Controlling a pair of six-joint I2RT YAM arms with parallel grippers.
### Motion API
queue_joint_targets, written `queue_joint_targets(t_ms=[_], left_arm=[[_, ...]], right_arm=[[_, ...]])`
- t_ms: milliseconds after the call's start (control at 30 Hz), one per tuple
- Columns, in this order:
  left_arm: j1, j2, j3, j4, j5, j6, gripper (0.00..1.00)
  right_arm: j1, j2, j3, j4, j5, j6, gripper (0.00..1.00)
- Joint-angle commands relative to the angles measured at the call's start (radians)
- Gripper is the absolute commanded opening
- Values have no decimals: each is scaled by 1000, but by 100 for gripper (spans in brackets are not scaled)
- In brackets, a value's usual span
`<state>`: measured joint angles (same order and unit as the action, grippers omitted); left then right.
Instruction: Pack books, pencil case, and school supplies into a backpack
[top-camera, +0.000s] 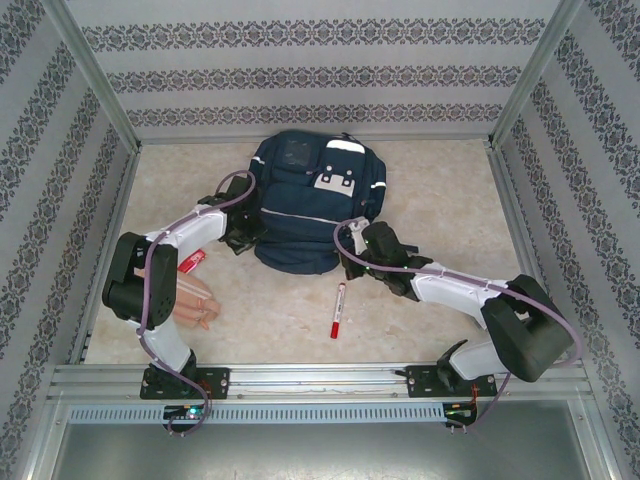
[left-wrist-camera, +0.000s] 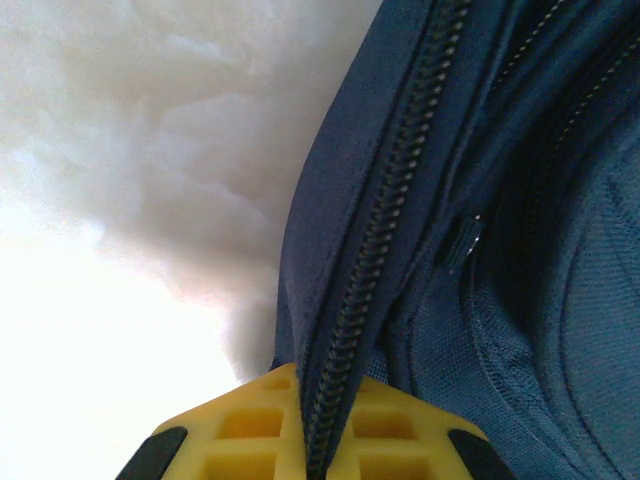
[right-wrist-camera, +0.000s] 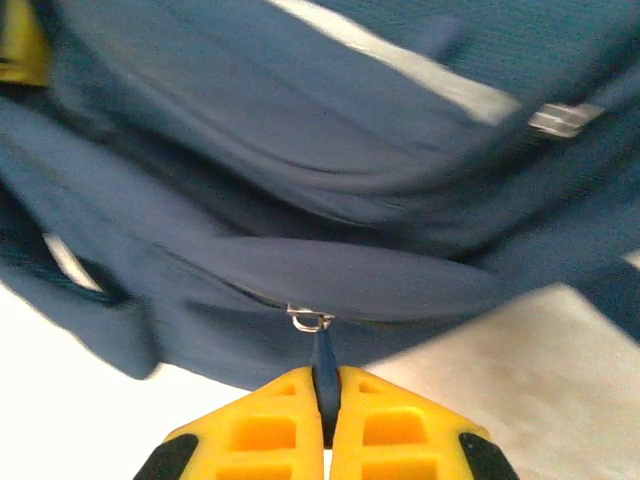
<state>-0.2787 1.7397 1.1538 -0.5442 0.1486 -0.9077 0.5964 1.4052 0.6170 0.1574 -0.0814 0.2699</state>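
Centrally, item one: backpack (top-camera: 315, 205). Navy, with white patches and pale stripes. It lies flat on the counter (top-camera: 440, 200) toward the far side, its rounded end nearest the arms.

Item two: left hand (top-camera: 240, 232). From the top view it sits at the backpack's left edge, but its grip cannot be read from there. The left wrist view supplies it: yellow fingers (left-wrist-camera: 250, 435) clenched on a fold of backpack fabric, with a line of zip teeth (left-wrist-camera: 400, 200) running up from between them. Pale, blurred counter fills the left of that view.

Item three: right hand (top-camera: 352, 262). From the top view it is at the backpack's near right corner, the arm reaching in from the right. The right wrist view adds the detail: yellow fingers (right-wrist-camera: 385, 425) clamped tight on a dark zip pull (right-wrist-camera: 324, 362). The pull hangs from a small metal ring (right-wrist-camera: 310, 320) at the seam under a curved flap. A pale stripe crosses the fabric above.

Item four: marker (top-camera: 338, 310). White barrel, red cap end nearest the arms. It lies loose on the counter between the two arms, just short of the backpack and near the right hand, touching neither.

Item five: pencil case (top-camera: 197, 300). Peach-pink and ribbed, on the counter at left, partly under the left arm and well apart from the backpack.

Item six: red-and-white object (top-camera: 192, 262). It pokes out from under the left arm, just beyond the pencil case. What it is cannot be told.
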Motion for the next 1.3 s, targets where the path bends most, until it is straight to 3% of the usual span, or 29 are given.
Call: queue_joint_targets(t_ms=[0,300,500,733,833,967,1167,1267], left_arm=[[46,-12,32,5,3,65,0],[70,24,66,0,67,169,0],[72,16,42,8,95,246,0],[117,90,182,-106,136,460,0],[121,134,260,-164,163,582,0],[112,114,224,-119,174,686,0],[118,141,253,-177,193,806,0],[118,135,265,-172,195,811,4]], right_arm=[[-63,4,-16,18,137,5,0],[-212,112,19,143,199,33,0],[-290,240,92,195,114,73,0],[-311,307,115,250,53,33,0],[-317,293,119,243,109,50,0],[-352,323,134,238,169,137,0],[-366,356,174,228,110,121,0],[-364,340,179,225,10,83,0]])
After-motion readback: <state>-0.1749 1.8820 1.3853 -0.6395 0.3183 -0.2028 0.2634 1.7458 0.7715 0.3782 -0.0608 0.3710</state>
